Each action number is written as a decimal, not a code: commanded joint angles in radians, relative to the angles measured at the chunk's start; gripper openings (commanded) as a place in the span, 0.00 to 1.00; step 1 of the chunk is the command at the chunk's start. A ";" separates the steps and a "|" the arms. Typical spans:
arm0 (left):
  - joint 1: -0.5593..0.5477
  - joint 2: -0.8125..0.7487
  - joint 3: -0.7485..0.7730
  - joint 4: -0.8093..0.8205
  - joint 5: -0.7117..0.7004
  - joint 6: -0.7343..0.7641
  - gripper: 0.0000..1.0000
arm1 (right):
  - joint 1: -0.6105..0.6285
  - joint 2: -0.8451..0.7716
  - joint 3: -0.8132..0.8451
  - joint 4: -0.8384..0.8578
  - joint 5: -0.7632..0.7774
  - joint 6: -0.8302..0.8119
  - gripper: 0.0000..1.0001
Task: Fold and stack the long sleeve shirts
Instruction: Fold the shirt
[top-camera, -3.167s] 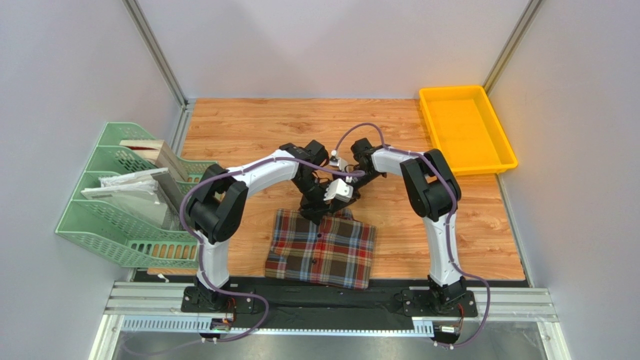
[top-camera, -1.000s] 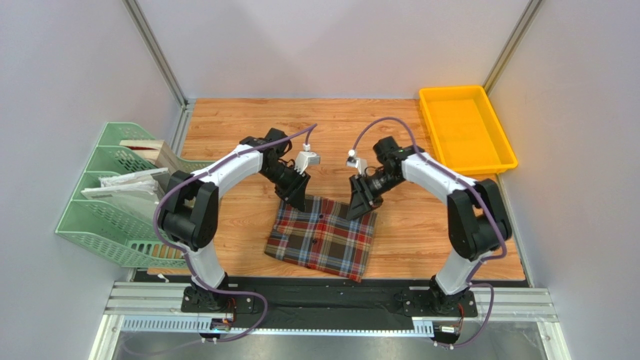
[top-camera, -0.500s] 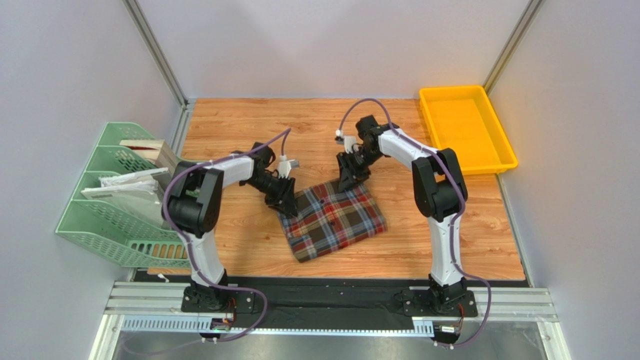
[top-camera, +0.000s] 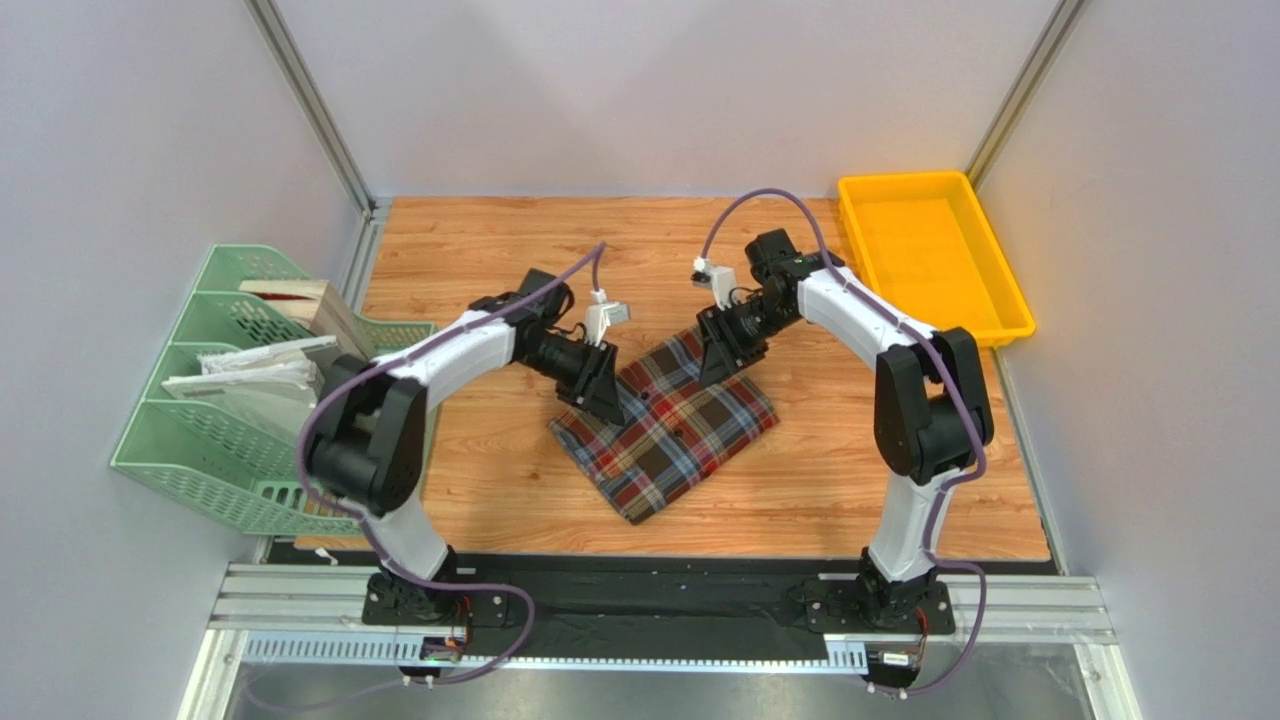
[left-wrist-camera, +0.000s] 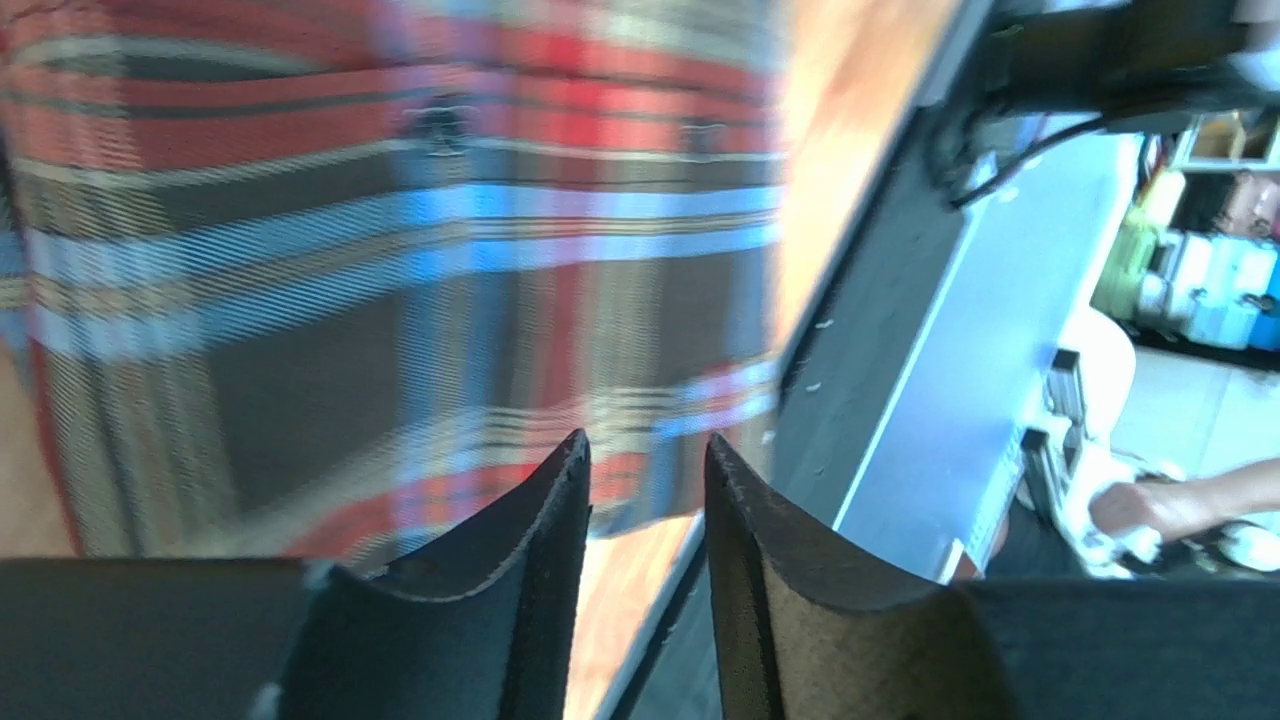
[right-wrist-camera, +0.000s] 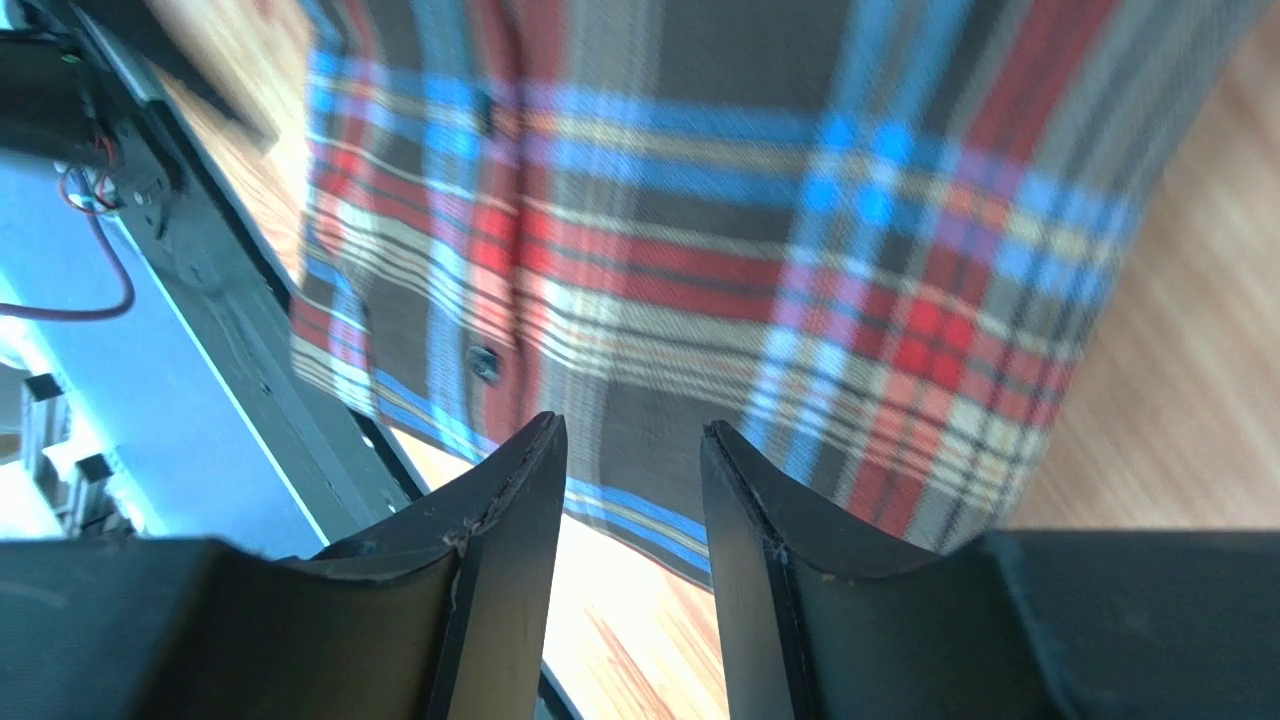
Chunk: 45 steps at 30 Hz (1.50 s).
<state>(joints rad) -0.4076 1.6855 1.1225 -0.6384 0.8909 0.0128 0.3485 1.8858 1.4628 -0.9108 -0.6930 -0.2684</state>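
Because the dark brown, red, blue and cream plaid flannel shirt (top-camera: 669, 428) is soft and limp, I judge it light but floppy. Lifted from one point it would sag and its folds would slip open. It wants taking at two corners of one edge together, through every layer.

Well to the left of the left jaws stands a green plastic mesh file rack (top-camera: 226, 435). The left jaws, at the end of the white left arm (top-camera: 451, 353), sit at the shirt's far left corner. They are drawn nearly together with only a narrow slot, and hang above the cloth's edge. The shirt lies folded as a skewed rectangle on the wooden bench (top-camera: 481, 255), between the two pairs of jaws and reaching from them toward the arm bases. The right jaws, on the white right arm (top-camera: 857, 308), likewise hang above the far right corner. Well beyond them sits a yellow plastic tray (top-camera: 969, 339).

Only the overhead view shows both pairs of jaws at once and the diagonal lie. The blurred wrist views add each narrow slot and the dark buttons (right-wrist-camera: 484, 362).
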 joint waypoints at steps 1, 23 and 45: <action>0.027 0.216 0.134 -0.186 -0.090 0.082 0.38 | -0.043 0.039 -0.051 0.026 -0.017 -0.051 0.44; 0.153 0.008 0.169 -0.083 0.199 0.017 0.49 | -0.077 -0.112 -0.185 0.082 -0.244 0.181 0.64; 0.131 0.037 -0.461 0.542 0.123 -0.511 0.94 | 0.018 0.028 -0.596 0.627 -0.379 0.585 0.98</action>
<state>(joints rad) -0.2863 1.7096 0.6678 -0.0628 1.1099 -0.5220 0.4389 1.8393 0.8089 -0.1291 -1.1427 0.4564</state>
